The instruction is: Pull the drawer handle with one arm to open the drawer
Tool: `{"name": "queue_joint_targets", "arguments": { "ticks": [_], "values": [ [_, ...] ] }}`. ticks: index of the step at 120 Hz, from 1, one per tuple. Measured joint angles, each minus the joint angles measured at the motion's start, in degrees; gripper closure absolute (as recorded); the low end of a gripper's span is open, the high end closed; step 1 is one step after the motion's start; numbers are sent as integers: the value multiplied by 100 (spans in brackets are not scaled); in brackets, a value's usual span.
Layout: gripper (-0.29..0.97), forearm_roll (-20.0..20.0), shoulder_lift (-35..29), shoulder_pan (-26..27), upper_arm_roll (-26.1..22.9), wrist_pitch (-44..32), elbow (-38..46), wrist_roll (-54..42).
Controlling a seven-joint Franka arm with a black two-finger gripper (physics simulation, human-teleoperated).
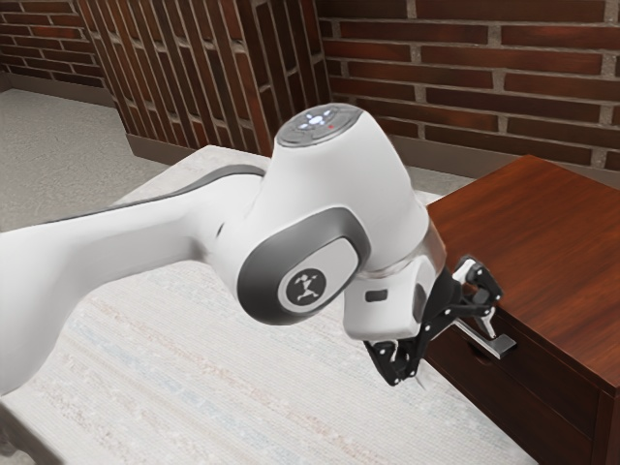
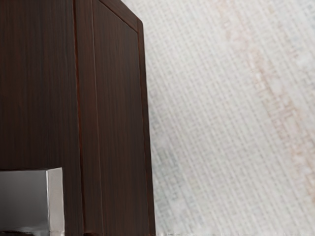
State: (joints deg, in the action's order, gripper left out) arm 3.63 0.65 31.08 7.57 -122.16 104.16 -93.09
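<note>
The pale woven table [image 1: 194, 387] spreads beneath my pincer [image 1: 441, 329]. Just ahead of the pincer stands the dark wooden cabinet [image 1: 542, 232]. Its drawer [image 1: 552, 383] looks shut, the inside hidden from me. The metal handle [image 1: 484, 337] juts from the drawer front, right by my upper fingertip; whether they touch, I cannot tell. My pincer is spread wide and grips nothing.

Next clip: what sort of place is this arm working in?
Probably a simulated indoor room: red brick walls behind, a pale woven-textured table under the arm, and a dark wooden drawer cabinet with a metal handle.
</note>
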Motion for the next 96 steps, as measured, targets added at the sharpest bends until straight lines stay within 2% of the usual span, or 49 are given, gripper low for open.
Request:
{"name": "queue_joint_targets", "arguments": {
  "ticks": [40, 67, 80, 96],
  "values": [
    [0, -3, -94, -52, -10, -123, 289, -116],
    [-2, -5, -404, -27, 8, -148, 694, -149],
    [4, -9, -653, -40, 5, -150, 896, -161],
    [3, -6, -947, -97, 0, -151, 1188, -172]
  ]
}}
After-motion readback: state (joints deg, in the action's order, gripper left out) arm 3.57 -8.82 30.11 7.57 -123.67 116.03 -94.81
